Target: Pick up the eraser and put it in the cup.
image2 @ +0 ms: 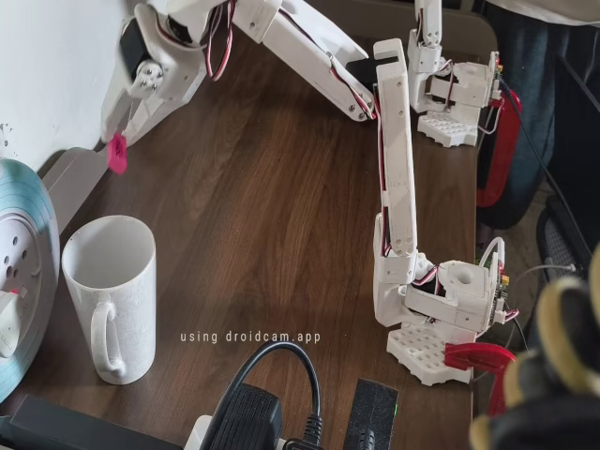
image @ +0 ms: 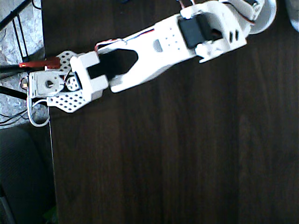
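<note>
In the fixed view my gripper point(image2: 119, 139) points down at the upper left, shut on the tiny pink-red eraser point(image2: 117, 155), which sticks out below its tips. The white cup point(image2: 108, 286) stands upright on the dark table, handle toward the camera. In the picture its open mouth lies below the eraser, with a clear gap between them. In the overhead view the arm runs to the top right corner, where it covers most of the cup's pale rim point(image: 267, 21).
The arm's base point(image2: 441, 319) is clamped at the table's right edge and shows at the left in the overhead view point(image: 70, 86). A large blue-white disc point(image2: 21, 272) leans left of the cup. A black adapter with cable point(image2: 253, 412) lies at the front. A white wall is close behind the gripper.
</note>
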Controlling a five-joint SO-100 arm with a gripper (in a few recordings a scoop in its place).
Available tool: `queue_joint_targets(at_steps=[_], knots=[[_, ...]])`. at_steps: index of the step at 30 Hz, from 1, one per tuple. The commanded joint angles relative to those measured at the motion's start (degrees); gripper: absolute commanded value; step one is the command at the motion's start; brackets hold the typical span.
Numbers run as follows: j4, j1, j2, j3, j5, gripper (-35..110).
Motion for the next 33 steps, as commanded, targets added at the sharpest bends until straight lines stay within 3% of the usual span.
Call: queue_joint_targets(at_steps=[1, 12, 14, 16, 22, 26, 31, 33], knots=[[-2.7, -1.4, -0.7, -1.4, -0.3, 0], [-2.5, -1.6, -10.7, -1.4, 2.6, 0], [-2.3, -1.6, -10.7, -1.4, 2.8, 20], [-2.3, -1.1, -10.1, -1.5, 3.1, 22], [-1.4, -0.9, -7.5, -1.5, 1.8, 20], [1.1, 0.3, -2.3, -1.7, 3.4, 0], [5.7, 0.1, 10.9, -1.5, 5.8, 0], [12.6, 2.1, 14.3, -1.2, 6.2, 0]])
